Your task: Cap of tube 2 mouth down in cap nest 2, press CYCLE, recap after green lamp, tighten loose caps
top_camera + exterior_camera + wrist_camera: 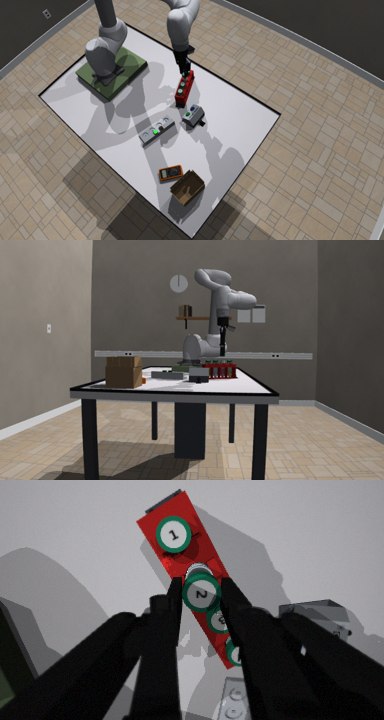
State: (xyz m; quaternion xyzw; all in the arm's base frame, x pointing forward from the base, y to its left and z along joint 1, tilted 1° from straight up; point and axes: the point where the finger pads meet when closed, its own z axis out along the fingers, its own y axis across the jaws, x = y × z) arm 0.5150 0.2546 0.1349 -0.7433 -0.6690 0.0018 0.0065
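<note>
Cap 2 sits pinched between the gripper fingers, narrowly spread to the cap's width, hovering just above the open neck of tube 2 in the red decapping station. Cap 1 is on its tube. On the cap tray the green lamp glows. Nearby stands the key housing. Multimeter and cardboard box share the white table, tiled floor around.
</note>
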